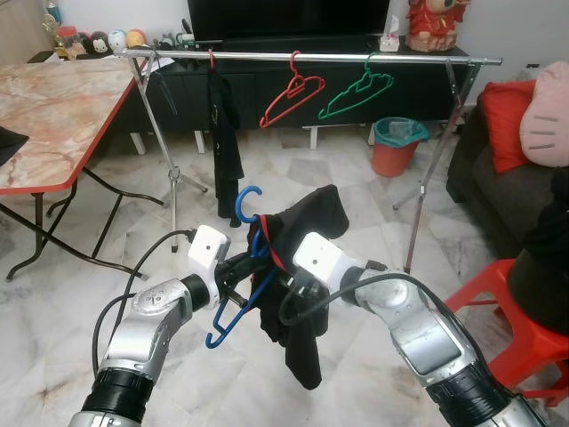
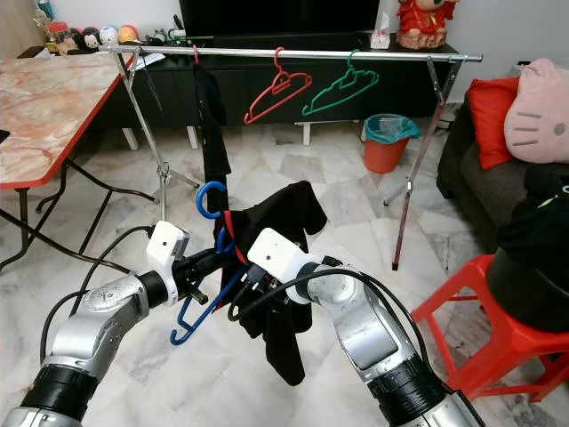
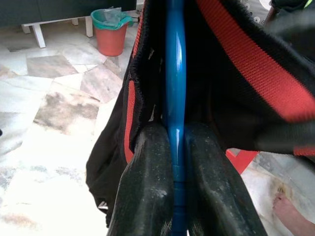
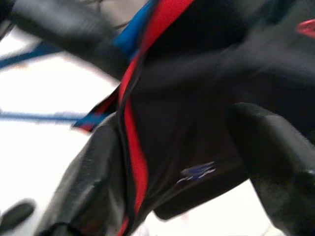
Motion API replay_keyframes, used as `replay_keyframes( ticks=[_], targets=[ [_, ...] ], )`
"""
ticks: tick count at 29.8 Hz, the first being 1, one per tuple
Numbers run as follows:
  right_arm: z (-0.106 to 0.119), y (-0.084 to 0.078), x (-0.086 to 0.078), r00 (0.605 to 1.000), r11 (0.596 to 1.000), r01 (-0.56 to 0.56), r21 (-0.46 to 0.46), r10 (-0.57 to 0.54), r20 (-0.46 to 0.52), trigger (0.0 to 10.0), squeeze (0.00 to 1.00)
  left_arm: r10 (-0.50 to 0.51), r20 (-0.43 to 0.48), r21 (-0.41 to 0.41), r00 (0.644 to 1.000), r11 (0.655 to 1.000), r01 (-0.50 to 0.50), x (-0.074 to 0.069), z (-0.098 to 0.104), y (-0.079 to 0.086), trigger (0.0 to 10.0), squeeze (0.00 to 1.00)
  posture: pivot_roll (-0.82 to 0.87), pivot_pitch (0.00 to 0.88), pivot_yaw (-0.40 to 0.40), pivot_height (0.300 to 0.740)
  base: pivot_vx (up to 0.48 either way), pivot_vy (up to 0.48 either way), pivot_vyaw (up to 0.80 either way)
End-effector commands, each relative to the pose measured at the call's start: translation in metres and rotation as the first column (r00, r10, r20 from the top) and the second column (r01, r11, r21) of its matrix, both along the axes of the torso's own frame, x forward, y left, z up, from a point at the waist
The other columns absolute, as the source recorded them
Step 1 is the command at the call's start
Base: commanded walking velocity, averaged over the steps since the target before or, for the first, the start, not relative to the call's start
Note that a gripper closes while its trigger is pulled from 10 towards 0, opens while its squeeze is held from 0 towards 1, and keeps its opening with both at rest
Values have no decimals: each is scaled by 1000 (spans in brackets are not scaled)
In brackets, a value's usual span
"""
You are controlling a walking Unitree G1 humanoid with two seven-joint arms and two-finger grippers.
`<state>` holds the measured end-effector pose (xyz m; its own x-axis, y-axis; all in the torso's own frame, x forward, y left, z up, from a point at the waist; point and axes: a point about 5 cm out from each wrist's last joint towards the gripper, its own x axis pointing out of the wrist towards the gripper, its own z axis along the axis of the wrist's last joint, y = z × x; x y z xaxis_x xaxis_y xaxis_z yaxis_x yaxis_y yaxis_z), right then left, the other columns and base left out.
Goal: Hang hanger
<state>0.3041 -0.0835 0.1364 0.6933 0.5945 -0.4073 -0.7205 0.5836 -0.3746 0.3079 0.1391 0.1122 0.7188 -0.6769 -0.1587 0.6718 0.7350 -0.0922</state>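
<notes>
A blue hanger [image 1: 242,203] is held low in front of me, its hook pointing up. My left gripper [image 1: 242,274] is shut on its blue bar [image 3: 174,73], one finger [image 3: 147,187] on each side. A black garment with red trim [image 1: 307,222] is draped over the hanger and hangs down to the right of it. My right gripper [image 1: 289,292] reaches into this cloth from the right. Its fingers [image 4: 275,162] stand apart with the garment [image 4: 197,147] lying flat between them. The clothes rail [image 1: 311,57] runs across the room behind, well above both grippers.
On the rail hang a black garment [image 1: 224,133], a red hanger [image 1: 289,93] and a green hanger [image 1: 356,96]. A marble-topped table [image 1: 53,116] stands left, an orange bin [image 1: 396,145] behind the rail, a red stool [image 1: 524,338] and a dark sofa [image 1: 484,160] right.
</notes>
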Motion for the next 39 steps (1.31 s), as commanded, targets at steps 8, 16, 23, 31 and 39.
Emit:
replay_keyframes(
  ticks=[8,16,23,31,39],
  targets=[
    [11,2,6,999,998,30,48,-32,32,10000,1000,2,38,-13,999,1000,-2,2,9,2,10000,0,-12,0,11,740,0,0,0],
    [4,5,-2,999,999,-21,47,23,-48,10000,1000,-1,34,-7,999,1000,1,2,9,3,10000,0,-14,0,12,740,0,0,0],
    [-3,2,-9,995,997,-72,-24,71,-66,10000,0,-3,31,-3,1000,1000,3,1,7,2,10000,0,-15,0,11,740,0,0,0],
    [7,-5,-19,975,974,-218,-57,215,-54,10000,0,-16,23,6,1000,1000,16,0,5,4,10000,0,-18,0,14,740,0,0,0],
    [28,-38,-17,963,958,-269,-98,269,-21,10000,0,-65,-7,35,998,997,65,-7,-2,6,10000,0,-34,0,17,740,0,0,0]
  ],
)
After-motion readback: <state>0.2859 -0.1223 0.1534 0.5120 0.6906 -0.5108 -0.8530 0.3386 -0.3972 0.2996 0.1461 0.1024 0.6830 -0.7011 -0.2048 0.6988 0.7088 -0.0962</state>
